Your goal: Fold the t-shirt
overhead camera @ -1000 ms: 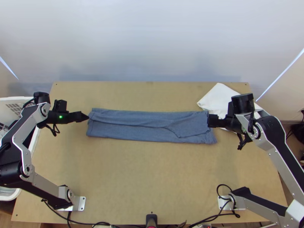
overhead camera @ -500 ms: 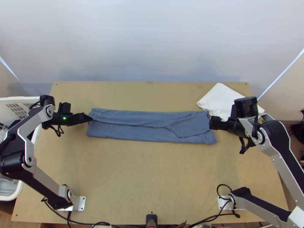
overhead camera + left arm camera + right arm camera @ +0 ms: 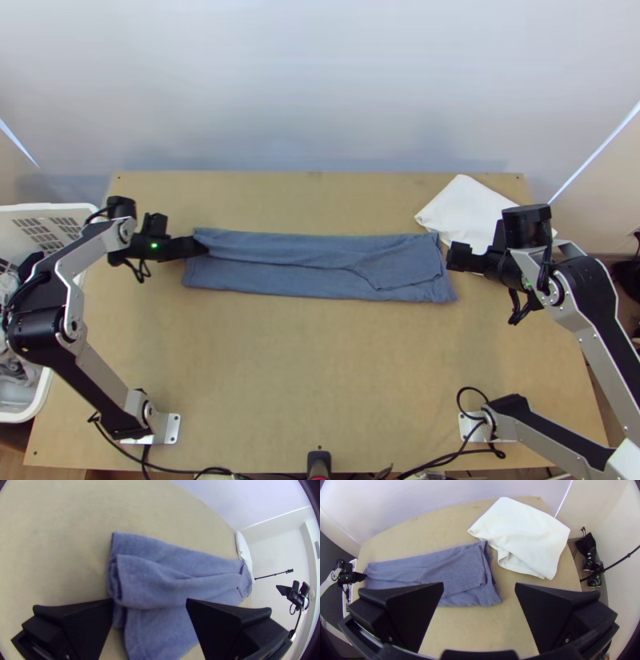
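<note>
The left gripper (image 3: 202,246), spread and empty, has just advanced to the left end of the blue-grey fabric t-shirt (image 3: 296,276), probably to begin a crosswise fold; the open right gripper (image 3: 453,256) hovers by the right end. The long folded strip lies nearer the light wooden table's (image 3: 320,368) far edge, a white cloth (image 3: 460,210) by its far right corner.

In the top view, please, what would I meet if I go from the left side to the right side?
White slotted plastic basket, left arm's black gripper, long folded blue-grey t-shirt, right arm's black gripper.
</note>
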Robot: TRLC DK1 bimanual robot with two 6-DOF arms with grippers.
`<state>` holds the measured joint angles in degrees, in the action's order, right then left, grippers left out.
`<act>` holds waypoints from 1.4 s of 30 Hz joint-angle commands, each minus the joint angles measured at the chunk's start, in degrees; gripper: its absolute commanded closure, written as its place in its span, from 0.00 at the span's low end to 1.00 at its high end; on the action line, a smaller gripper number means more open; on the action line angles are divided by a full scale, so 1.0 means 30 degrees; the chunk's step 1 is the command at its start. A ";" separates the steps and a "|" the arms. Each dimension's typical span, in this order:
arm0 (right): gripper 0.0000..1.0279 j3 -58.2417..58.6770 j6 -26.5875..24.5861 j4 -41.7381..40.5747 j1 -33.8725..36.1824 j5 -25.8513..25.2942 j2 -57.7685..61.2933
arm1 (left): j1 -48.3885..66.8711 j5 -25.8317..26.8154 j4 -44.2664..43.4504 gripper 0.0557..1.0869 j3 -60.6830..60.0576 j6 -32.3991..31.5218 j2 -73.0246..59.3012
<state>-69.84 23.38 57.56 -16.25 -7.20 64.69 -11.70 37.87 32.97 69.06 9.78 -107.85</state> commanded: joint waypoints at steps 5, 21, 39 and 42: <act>0.04 -0.0098 0.0030 -0.0261 0.0231 -0.0002 0.0059 | 0.3521 -0.0464 -0.0678 0.24 -0.0226 -0.1795 -0.0026; 0.04 0.0430 -0.0526 -0.0261 0.1081 0.0028 -0.0497 | -0.5034 -0.0816 0.2017 0.97 0.1649 0.1779 0.0267; 0.04 0.0400 0.0030 -0.0759 0.0466 0.0028 -0.0644 | 0.3374 -0.1109 0.7437 0.97 0.4725 -0.2879 0.6420; 0.04 0.0459 0.0001 -0.0525 0.0700 0.0028 -0.1025 | 0.5747 -0.1607 0.6646 0.97 0.4842 -0.4227 0.5980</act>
<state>-68.62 23.33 55.35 -14.63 -7.09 63.20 -9.58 35.27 54.33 82.87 5.17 -91.57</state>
